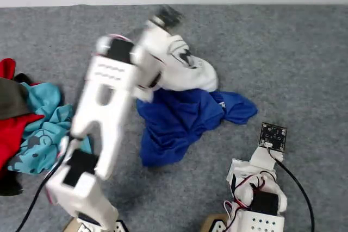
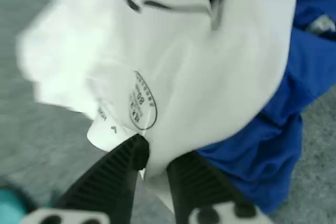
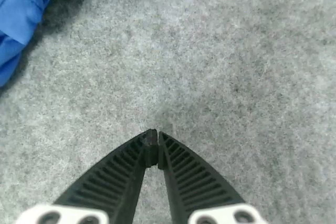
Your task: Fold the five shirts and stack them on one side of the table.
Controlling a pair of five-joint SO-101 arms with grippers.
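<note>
Soft white cotton shirt with black print [image 2: 210, 77], bunched into a rounded lump. The left fingers [image 2: 135, 153] pinch its labelled edge. Just beyond them it overlaps a crumpled blue shirt [image 1: 174, 123]. The right fingers [image 3: 152, 145] are closed and empty over the fuzzy grey felt desk [image 3: 236, 77]. The heap of teal, red and dark shirts [image 1: 27, 123] lies well apart from both.

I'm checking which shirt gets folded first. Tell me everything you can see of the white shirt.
The white shirt is soft, crumpled fabric with a dark printed graphic and an oval label inside the neck. It is bunched and unfolded, toward the far side of the grey table, with its lower edge lying over the blue shirt. The left hand pinches its edge near that label.
</note>
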